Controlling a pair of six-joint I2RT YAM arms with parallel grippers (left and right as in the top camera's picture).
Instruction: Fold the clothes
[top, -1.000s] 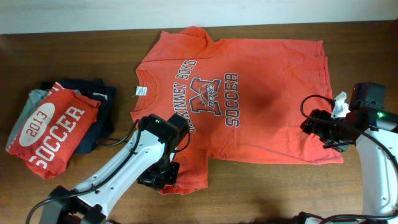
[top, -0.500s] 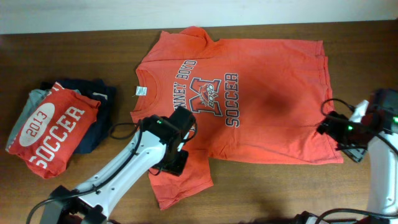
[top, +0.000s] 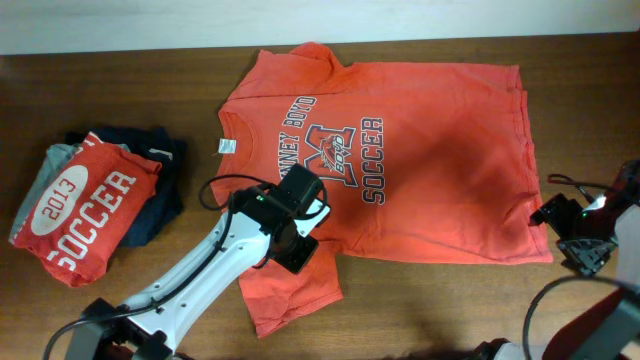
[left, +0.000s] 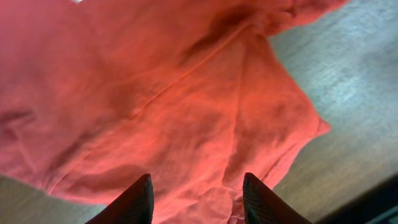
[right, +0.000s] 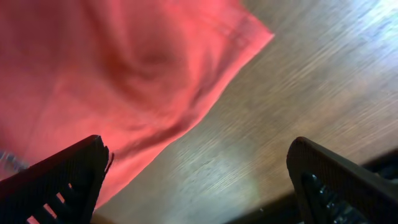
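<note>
Wooden table: brown, grained, bordered at its far edge by a pale strip of wall. Bare wood lies open on the near side between the two grippers and past the outer side of the right one.

Orange-red T-shirt: spread flat, print up, reaching from the left gripper across to the right gripper. Its collar is toward the left gripper and its hem toward the right.

Folded pile, well out beyond the left gripper's outer side: a red "2013 SOCCER" shirt lies over navy garments, with grey cloth beneath.

The near sleeve lies directly under the left gripper and extends past it toward the table's front edge.

The left gripper's fingers are parted over the sleeve. The wrist view shows cloth below them and apparently none between them, though the tips are cropped.

The right gripper stands just off the hem's near corner, over bare wood. Its fingers are spread wide and hold nothing.

The white neck tag lies on the far side of the left gripper.
</note>
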